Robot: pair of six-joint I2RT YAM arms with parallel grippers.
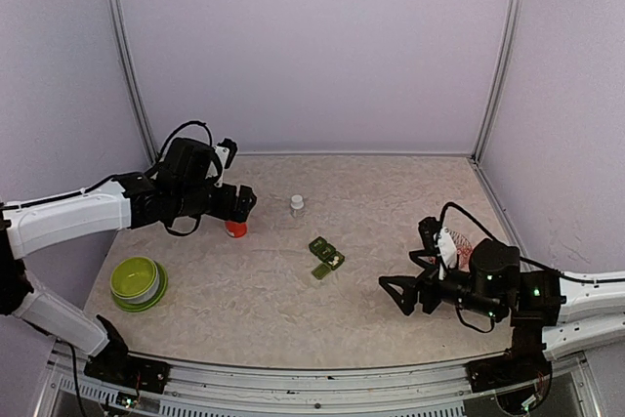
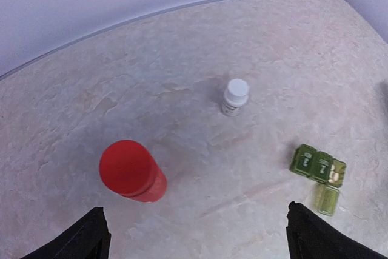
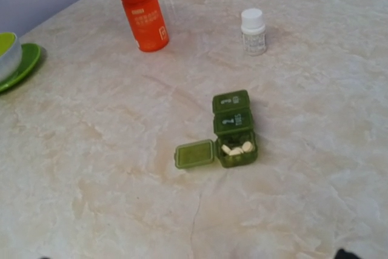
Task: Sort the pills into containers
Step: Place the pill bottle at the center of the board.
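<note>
One of three compartments in the containers [image 3: 233,128], mid-table, holds a few pills [image 3: 236,148] with its lid flipped open. Two look shut, so I'd guess you're early on. Your left gripper [image 2: 197,235] near the red bottle [image 2: 130,171] and right gripper [image 1: 394,293] both gape wide, empty.

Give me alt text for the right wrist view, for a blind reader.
A green pill box lies centre frame, its nearest compartment open with white pills inside, the other two lids shut. Behind it stand a red bottle and a small white bottle.
</note>
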